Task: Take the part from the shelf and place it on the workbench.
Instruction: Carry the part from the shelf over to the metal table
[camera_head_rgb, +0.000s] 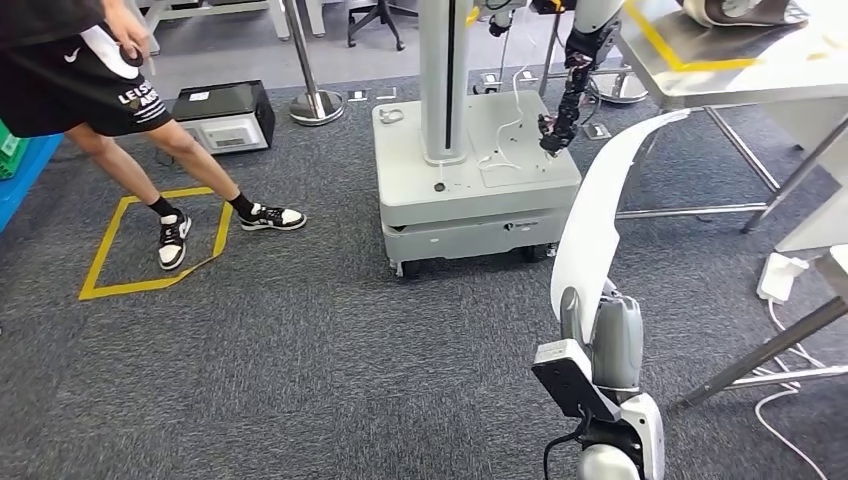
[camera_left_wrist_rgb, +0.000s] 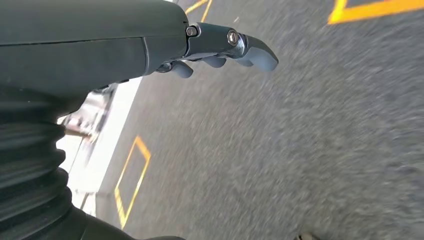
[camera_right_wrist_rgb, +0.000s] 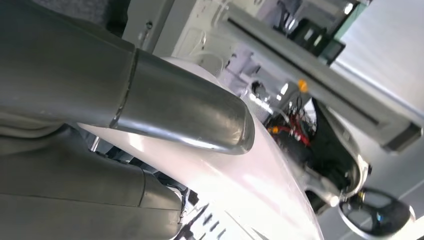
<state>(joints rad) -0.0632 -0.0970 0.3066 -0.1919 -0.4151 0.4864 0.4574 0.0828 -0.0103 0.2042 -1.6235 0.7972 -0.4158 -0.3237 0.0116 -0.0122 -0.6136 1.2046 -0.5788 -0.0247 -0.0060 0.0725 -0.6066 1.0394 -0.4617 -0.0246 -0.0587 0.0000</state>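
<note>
The part (camera_head_rgb: 610, 195) is a long, curved white panel that rises from my right hand (camera_head_rgb: 600, 335) towards the workbench (camera_head_rgb: 700, 60) at the upper right. My right hand grips its lower end at the bottom right of the head view. In the right wrist view the grey thumb (camera_right_wrist_rgb: 180, 112) lies across the white part (camera_right_wrist_rgb: 245, 185). A steel workbench top carries yellow tape lines and another pale curved piece (camera_head_rgb: 740, 10) at its far edge. Over the grey carpet hangs my left hand (camera_left_wrist_rgb: 220, 47), its fingers held out and holding nothing.
A grey wheeled robot base (camera_head_rgb: 470, 170) with a column and a thin black arm (camera_head_rgb: 565, 90) stands ahead on the carpet. A person (camera_head_rgb: 100, 70) steps by a yellow floor square (camera_head_rgb: 110, 265) at the left. A box (camera_head_rgb: 225, 115), a stanchion (camera_head_rgb: 315, 100) and a power strip (camera_head_rgb: 780, 275) are nearby.
</note>
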